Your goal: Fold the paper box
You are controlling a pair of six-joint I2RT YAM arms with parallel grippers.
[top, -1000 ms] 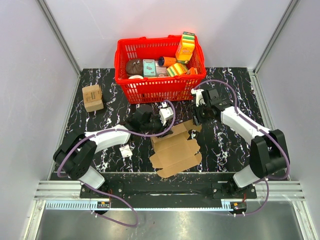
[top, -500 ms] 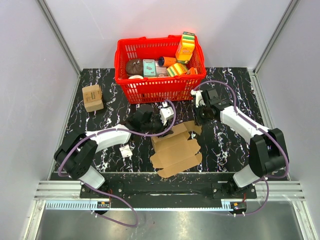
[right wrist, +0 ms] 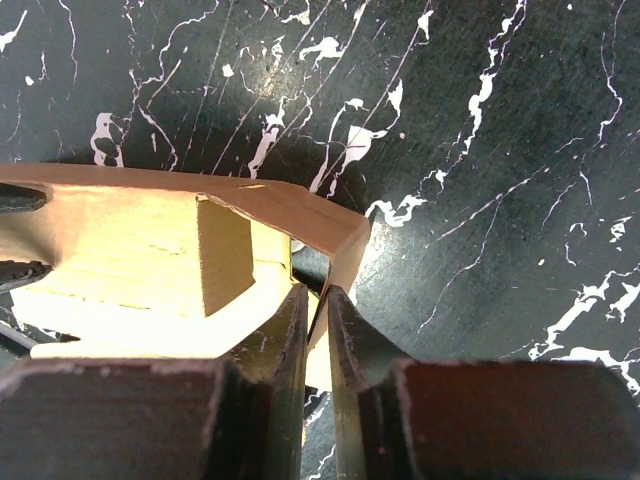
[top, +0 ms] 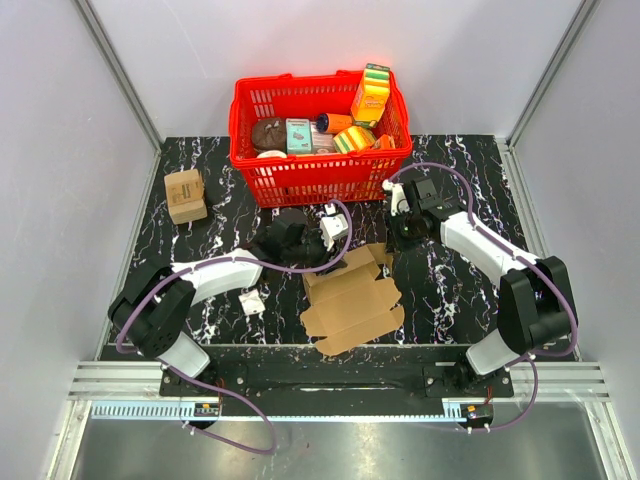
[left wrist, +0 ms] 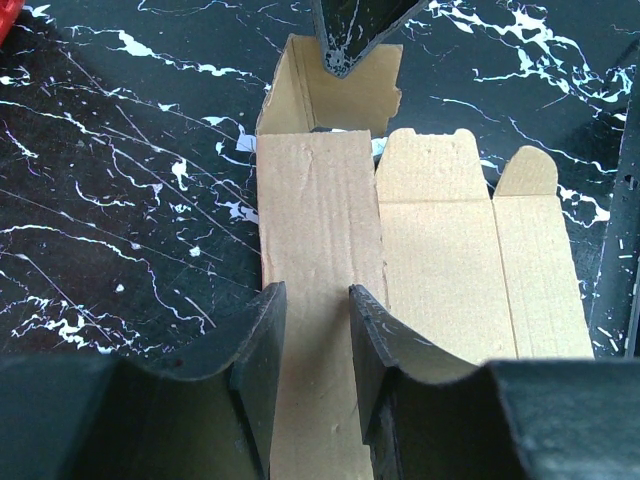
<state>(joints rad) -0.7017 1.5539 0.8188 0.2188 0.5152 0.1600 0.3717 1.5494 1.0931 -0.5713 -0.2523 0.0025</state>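
The paper box (top: 350, 300) lies mostly flat near the table's front middle, its far end panels standing up. My right gripper (top: 393, 243) is at the box's far right corner. In the right wrist view its jaws (right wrist: 315, 290) are shut on a thin upright flap of the paper box (right wrist: 130, 240). My left gripper (top: 330, 252) sits over the box's far left part. In the left wrist view it (left wrist: 315, 292) stands open above a long panel of the box (left wrist: 320, 200), nothing pinched between its fingers. The right gripper's tip (left wrist: 345, 45) shows at the raised far flap.
A red basket (top: 310, 178) full of printed packages stands behind the box, close to both wrists. A small tan cube-shaped box (top: 185, 195) sits at the far left. A white scrap (top: 250, 302) lies by the left arm.
My right gripper's jaws have closed onto the far right flap, which now stands a little more upright. The left arm and the rest of the box have stayed put.
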